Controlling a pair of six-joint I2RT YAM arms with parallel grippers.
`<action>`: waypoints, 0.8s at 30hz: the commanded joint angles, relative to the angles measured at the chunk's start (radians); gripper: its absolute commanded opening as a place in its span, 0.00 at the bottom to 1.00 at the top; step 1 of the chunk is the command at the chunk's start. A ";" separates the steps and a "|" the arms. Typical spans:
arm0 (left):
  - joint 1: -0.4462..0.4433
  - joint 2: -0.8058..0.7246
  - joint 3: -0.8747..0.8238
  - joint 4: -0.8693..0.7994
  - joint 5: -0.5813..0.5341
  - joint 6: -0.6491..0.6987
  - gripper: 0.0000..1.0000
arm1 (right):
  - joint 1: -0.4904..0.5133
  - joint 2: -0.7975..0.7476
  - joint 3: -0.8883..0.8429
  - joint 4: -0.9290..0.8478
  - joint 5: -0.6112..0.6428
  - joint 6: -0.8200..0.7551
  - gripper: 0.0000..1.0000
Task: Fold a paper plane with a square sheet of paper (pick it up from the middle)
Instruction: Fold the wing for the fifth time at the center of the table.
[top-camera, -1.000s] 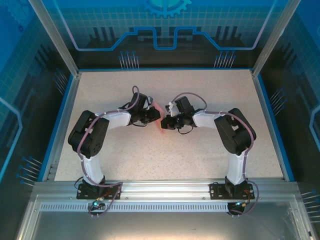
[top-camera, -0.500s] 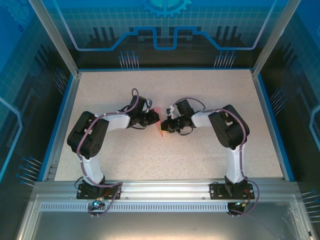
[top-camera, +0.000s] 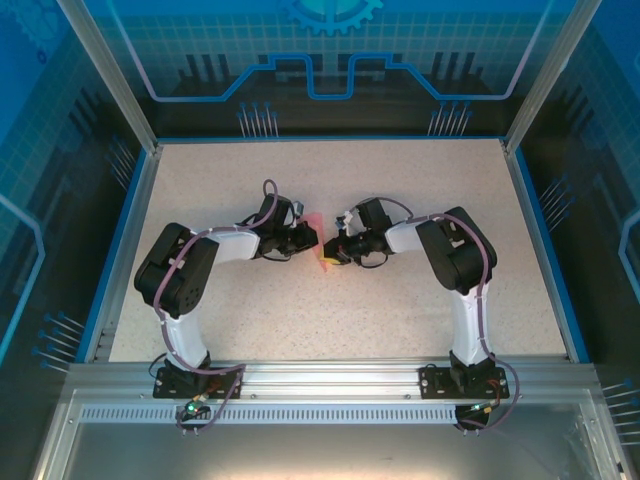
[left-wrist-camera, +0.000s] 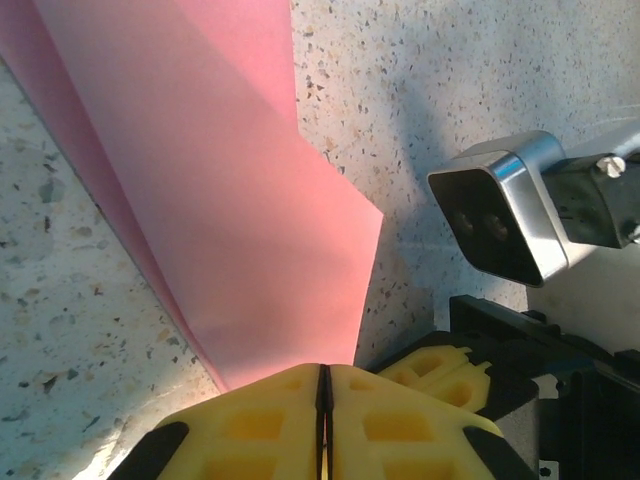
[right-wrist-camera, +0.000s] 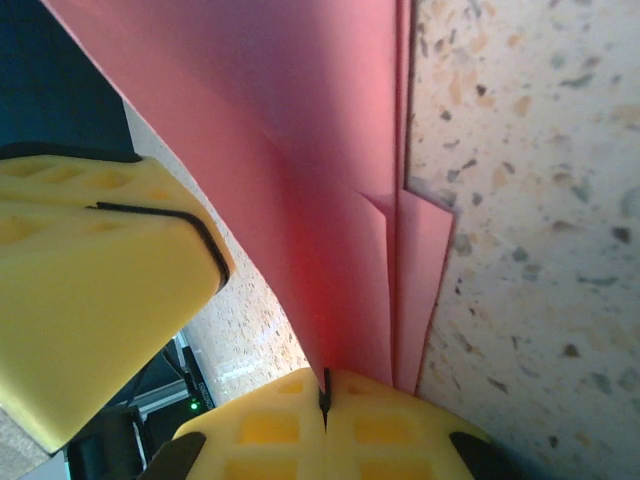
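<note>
The square sheet of paper (top-camera: 317, 228) is pink and folded into a narrow paper plane shape with lengthwise creases. It sits between my two grippers at mid-table. My left gripper (top-camera: 310, 238) has its yellow fingers (left-wrist-camera: 250, 420) pressed together with a broad pink flap (left-wrist-camera: 230, 220) rising from their tips. My right gripper (right-wrist-camera: 323, 375) is shut on a folded layer of the paper (right-wrist-camera: 300, 150), which runs into the seam between its fingers. A second narrow flap (right-wrist-camera: 425, 270) lies beside that layer, close to the table.
The speckled table (top-camera: 400, 180) is ringed by a blue rim (top-camera: 120, 240). In the left wrist view the right arm's camera block (left-wrist-camera: 505, 215) and yellow finger (left-wrist-camera: 430, 365) sit close on the right. The left gripper's finger (right-wrist-camera: 90, 290) crowds the right wrist view.
Both grippers have drawn a little closer together and lower over the table with the paper between them. The right arm's elbow has swung inward. The left jaws have closed slightly.
</note>
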 joint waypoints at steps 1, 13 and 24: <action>0.007 0.004 -0.013 0.022 0.025 0.021 0.12 | -0.016 0.062 0.005 -0.051 0.025 0.033 0.00; 0.007 0.063 0.016 -0.008 0.004 0.023 0.08 | -0.020 0.079 0.026 -0.113 0.034 0.030 0.00; 0.001 0.107 0.059 -0.107 -0.055 0.019 0.06 | -0.020 0.084 0.035 -0.134 0.030 0.026 0.00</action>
